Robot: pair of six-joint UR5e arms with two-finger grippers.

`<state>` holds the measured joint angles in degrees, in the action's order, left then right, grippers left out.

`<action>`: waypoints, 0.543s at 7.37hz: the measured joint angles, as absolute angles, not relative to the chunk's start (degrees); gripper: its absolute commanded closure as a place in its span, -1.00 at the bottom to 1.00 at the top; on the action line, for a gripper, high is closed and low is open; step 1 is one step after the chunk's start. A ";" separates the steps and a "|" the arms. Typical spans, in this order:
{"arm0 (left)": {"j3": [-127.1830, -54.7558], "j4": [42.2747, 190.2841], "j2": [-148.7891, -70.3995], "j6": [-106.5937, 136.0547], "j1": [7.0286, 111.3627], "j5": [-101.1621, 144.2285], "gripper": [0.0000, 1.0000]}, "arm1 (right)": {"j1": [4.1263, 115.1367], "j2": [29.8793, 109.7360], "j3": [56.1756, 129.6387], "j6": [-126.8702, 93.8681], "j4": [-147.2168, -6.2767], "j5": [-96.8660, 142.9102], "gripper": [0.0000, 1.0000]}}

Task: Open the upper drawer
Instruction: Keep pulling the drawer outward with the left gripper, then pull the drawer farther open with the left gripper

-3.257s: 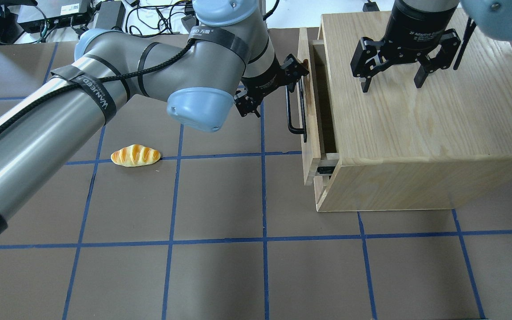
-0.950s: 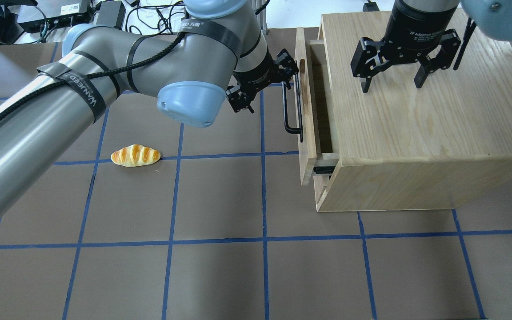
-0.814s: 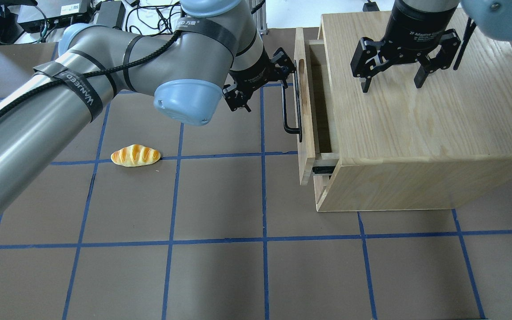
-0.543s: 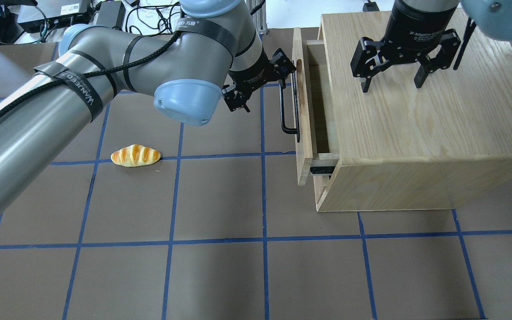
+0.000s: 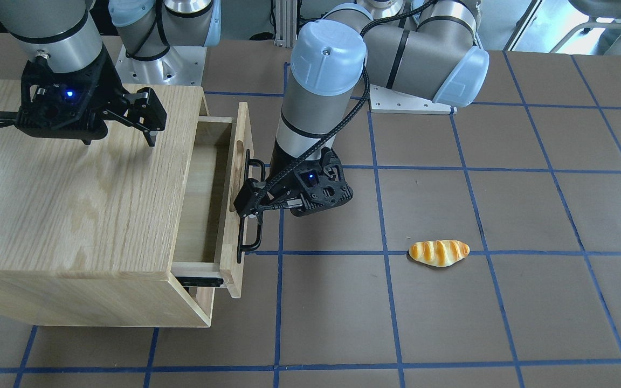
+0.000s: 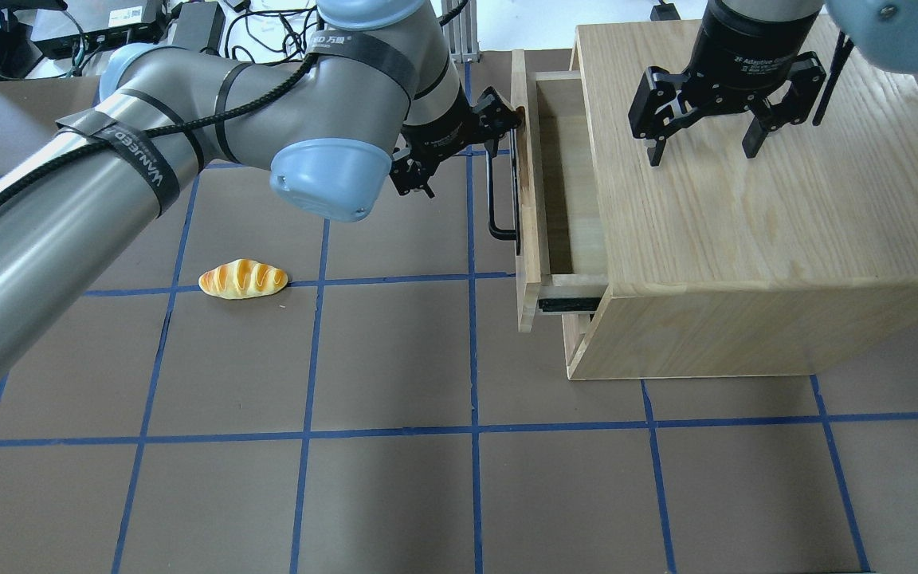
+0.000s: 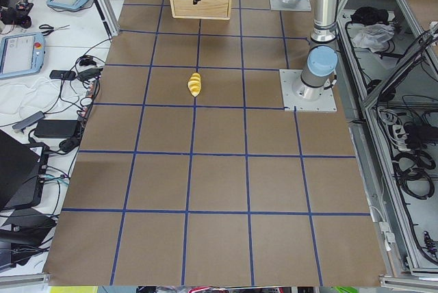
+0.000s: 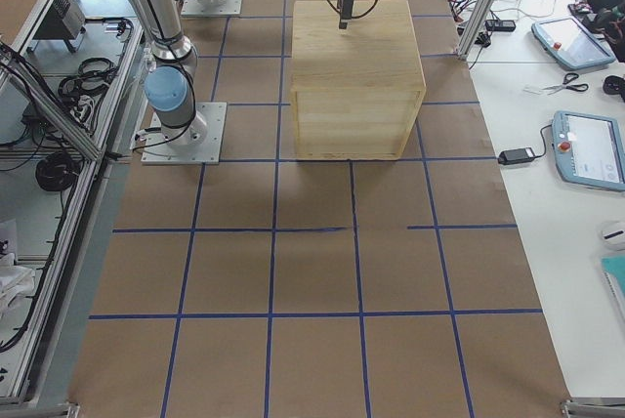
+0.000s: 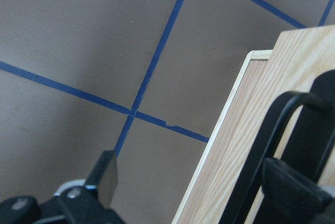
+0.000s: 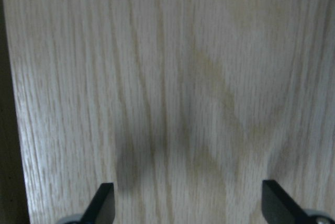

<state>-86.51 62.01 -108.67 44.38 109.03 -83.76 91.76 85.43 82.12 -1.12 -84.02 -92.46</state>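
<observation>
Upper drawer [image 6: 529, 239], partly out, handle [image 6: 493, 199] touching left gripper [image 6: 463, 151].

Upper drawer [image 6: 528, 271]: light oak, visible grain, matt. Its bar handle [image 6: 490, 199]: black metal, smooth, slight sheen. Cabinet [image 6: 746, 207]: same oak, matt, with strong grain on top. Table cover [image 6: 395, 359]: brown, matt, paper-like. Blue tape lines [image 6: 395, 434]: smooth. Bread roll [image 6: 243, 279]: glossy, plastic-looking. Left arm [image 6: 52, 231]: smooth grey metal tube. Its joint cap [image 6: 330, 177]: pale-blue plastic, satin.
</observation>
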 measured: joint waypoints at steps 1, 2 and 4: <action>-86.51 62.03 -108.65 43.73 108.81 -83.84 -1.00 | 91.76 85.43 82.11 -1.09 -84.02 -92.46 -1.00; -86.56 62.09 -108.54 43.02 108.20 -83.88 -1.00 | 91.76 85.43 82.10 -1.07 -84.02 -92.46 -1.00; -86.64 62.51 -108.16 41.70 106.38 -83.86 -1.00 | 91.76 85.43 82.09 -1.11 -84.02 -92.46 -1.00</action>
<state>-86.64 62.51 -108.16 41.70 106.38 -83.86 91.76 85.43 82.09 -1.11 -84.02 -92.46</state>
